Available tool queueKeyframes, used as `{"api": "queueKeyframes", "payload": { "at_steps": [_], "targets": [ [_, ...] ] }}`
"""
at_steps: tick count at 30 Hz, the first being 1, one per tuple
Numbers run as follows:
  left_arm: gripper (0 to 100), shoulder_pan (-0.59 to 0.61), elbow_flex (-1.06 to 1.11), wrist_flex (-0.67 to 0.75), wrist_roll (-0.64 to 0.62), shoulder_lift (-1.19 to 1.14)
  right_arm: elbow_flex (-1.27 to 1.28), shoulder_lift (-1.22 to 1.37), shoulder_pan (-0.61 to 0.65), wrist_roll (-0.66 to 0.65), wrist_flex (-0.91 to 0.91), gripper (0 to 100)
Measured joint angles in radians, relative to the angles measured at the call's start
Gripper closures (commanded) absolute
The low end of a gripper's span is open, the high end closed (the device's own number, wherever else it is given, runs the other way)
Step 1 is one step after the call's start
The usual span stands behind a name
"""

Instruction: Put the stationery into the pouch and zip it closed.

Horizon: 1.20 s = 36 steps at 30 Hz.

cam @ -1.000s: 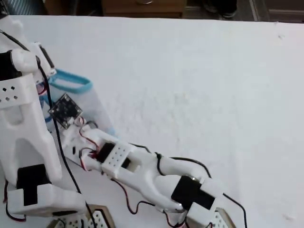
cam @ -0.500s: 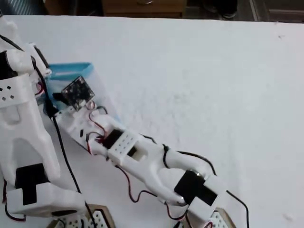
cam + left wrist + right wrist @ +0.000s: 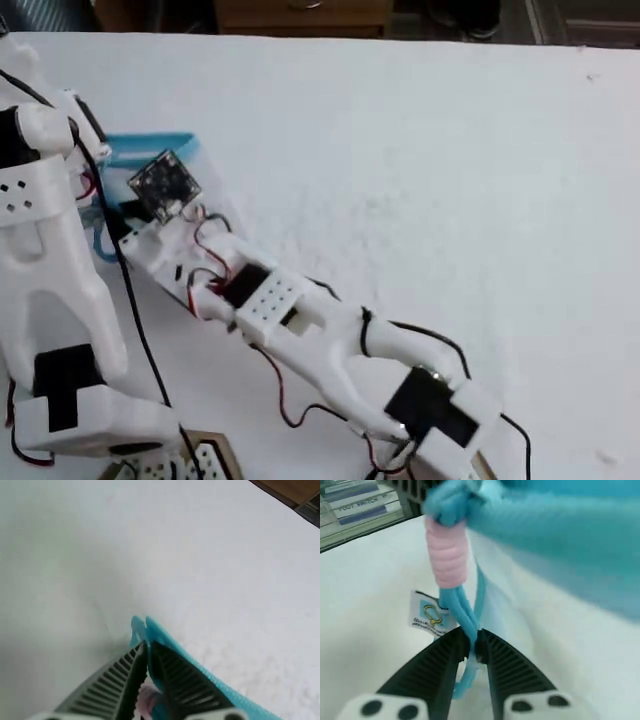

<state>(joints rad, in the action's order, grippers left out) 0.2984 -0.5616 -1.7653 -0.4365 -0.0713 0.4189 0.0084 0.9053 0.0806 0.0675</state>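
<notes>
Clamping pouch edge, left jaws, right jaws seemingly pinching cord

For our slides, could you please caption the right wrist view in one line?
Right gripper, jaws shut on the blue cord with a pink bead attached to the pouch.

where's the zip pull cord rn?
Right wrist view: the blue pull cord is pinched in the right pincer, just under its pink bead, hanging off the pouch at the table's left.
</notes>
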Motion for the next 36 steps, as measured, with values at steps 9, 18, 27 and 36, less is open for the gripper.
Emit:
{"api": "queueKeyframes", "payload": {
  "at_steps": [9, 18, 27, 36],
  "targets": [
    [98, -0.005, 0.0, 0.029, 0.0, 0.0, 0.072, -0.354, -0.066, -0.002, 0.226, 98.1],
    [98, -0.005, 0.006, 0.029, 0.002, -0.002, 0.287, -0.861, -0.11, -0.176, 0.339, 98.1],
    [98, -0.015, 0.014, 0.029, 0.003, -0.002, 0.356, -0.999, -0.178, -0.359, 0.339, 98.1],
    [98, -0.035, 0.014, 0.029, 0.003, -0.002, 0.356, -0.982, -0.126, -0.371, 0.339, 95.1]
  ]
}}
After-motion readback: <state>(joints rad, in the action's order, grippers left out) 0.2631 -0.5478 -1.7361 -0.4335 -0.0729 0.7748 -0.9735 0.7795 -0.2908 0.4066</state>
